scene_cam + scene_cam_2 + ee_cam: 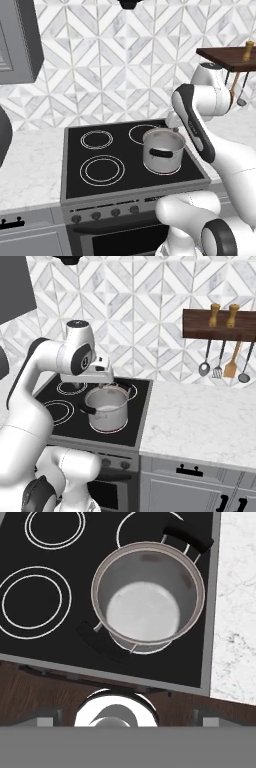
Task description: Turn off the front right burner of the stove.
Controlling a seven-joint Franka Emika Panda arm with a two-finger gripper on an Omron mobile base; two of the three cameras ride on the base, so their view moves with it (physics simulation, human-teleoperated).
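Observation:
The stove [75, 186] is a grey steel range with a black glass cooktop and a front row of small dark knobs [115, 212]. A steel pot [162, 150] with black handles stands on the front right burner [165, 172], whose ring peeks out under the pot's base [145, 652]. The pot [150, 597] is empty. My gripper [103, 384] hangs on the near side of the pot and points down, well above the knobs [105, 462]. Its fingertips [47, 717] sit far apart at the hand view's bottom, open with nothing between them.
A front left double white ring [102, 170] and two smaller back rings mark the other burners. Marble counter [200, 416] lies right of the stove, under a wooden shelf [220, 326] with hanging utensils [231, 363]. A grey cabinet [17, 40] hangs at upper left.

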